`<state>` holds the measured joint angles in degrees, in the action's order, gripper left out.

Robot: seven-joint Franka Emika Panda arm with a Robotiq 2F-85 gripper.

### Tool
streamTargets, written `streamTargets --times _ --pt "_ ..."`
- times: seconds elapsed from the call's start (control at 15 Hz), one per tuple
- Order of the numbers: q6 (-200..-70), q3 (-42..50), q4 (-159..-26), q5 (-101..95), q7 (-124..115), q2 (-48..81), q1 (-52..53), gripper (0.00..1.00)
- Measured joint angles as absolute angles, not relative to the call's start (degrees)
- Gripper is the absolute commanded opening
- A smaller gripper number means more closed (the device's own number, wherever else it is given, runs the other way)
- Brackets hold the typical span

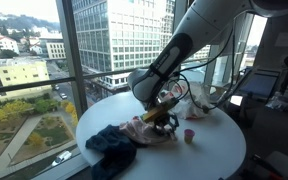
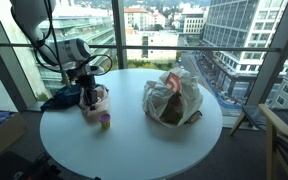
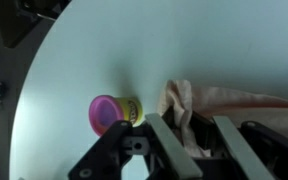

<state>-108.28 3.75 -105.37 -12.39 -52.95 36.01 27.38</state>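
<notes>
Wrist view: pink-lidded tub (image 3: 109,113) beside cloth (image 3: 224,98), tool (image 3: 201,135).

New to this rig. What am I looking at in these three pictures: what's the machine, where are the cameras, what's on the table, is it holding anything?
The machine is a single robot arm ending in a two-fingered gripper. Two pictures come from cameras that stand off the robot and look at the round white table from different sides. The third comes from a camera on the wrist, looking down past the fingers. On the table lie a pink cloth, a small yellow tub with a pink lid, a dark blue cloth and a full plastic bag. The gripper is down at the pink cloth, whose edge lies between the fingers. It is pinched.
</notes>
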Motion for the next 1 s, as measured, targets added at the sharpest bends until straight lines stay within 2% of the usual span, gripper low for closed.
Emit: streamTargets --times 0.47,1.0 --pt "-88.28 3.02 -97.52 -19.2 -64.0 36.04 27.35 0.12" --pt "-78.8 2.98 -94.36 -21.27 -72.19 35.74 24.59 0.12"
